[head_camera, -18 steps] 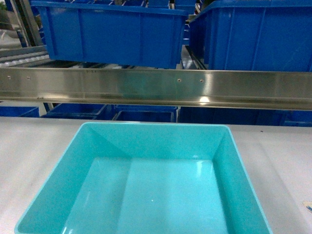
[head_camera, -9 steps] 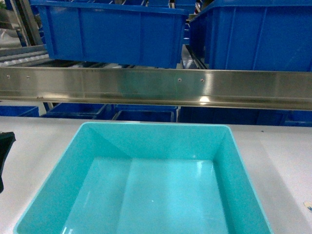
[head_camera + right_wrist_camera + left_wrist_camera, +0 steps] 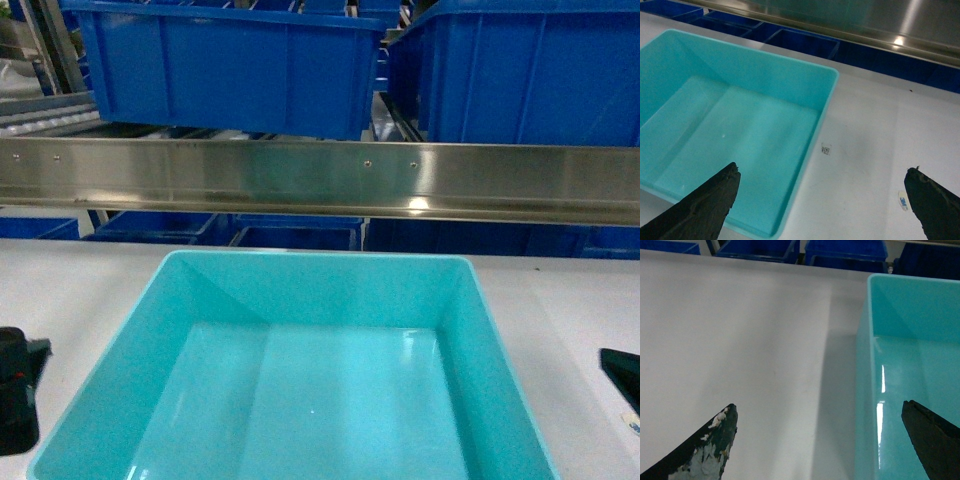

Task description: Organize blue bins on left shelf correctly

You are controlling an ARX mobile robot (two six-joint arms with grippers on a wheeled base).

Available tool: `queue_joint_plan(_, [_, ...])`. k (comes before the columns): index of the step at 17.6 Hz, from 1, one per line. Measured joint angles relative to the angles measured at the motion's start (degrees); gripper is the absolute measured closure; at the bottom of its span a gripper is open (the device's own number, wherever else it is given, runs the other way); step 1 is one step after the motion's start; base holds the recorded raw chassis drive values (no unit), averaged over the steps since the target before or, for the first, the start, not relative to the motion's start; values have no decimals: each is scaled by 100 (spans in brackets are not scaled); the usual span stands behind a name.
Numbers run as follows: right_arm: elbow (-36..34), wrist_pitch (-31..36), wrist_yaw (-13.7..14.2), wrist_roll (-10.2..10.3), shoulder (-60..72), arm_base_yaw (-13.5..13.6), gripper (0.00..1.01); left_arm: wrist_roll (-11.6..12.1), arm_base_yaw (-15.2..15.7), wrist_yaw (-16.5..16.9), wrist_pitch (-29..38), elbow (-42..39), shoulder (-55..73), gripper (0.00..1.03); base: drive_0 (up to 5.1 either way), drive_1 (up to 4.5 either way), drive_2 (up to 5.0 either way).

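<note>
pale grey worktop (image 3: 90,280) runs up to the steel shelf (image 3: 320,180), whose front rail crosses just behind the aqua tub (image 3: 300,390). the tub sits empty, square to the rail, between the two arms. left tool (image 3: 820,440) is spread wide, straddling the tub's left wall, one tip inside, one outside. right tool (image 3: 822,202) is released too, straddling the right wall. both arms look equally near. dark blue bins (image 3: 230,70) already fill the tier above, so i'd guess clearance is tight.
</note>
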Motion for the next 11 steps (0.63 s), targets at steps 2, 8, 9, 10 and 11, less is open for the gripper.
queue_joint_plan(2, [278, 334, 162, -144, 597, 186, 3, -127, -101, -28, 199, 304, 306, 5, 0, 0, 0])
queue_joint_plan(8, [525, 586, 98, -409, 2009, -20, 3, -675, -356, 37, -232, 675, 861, 5, 0, 0, 0])
queue_joint_plan(9, [577, 544, 46, -507, 2085, -92, 3, -737, -389, 2, -227, 702, 966, 5, 0, 0, 0])
queue_joint_plan(10, [671, 391, -7, -590, 2131, -129, 3, -813, -398, 20, -243, 715, 1075, 5, 0, 0, 0])
queue_joint_plan(11, [767, 271, -48, -654, 2212, -149, 3, -850, -391, 13, -245, 730, 1172, 5, 0, 0, 0])
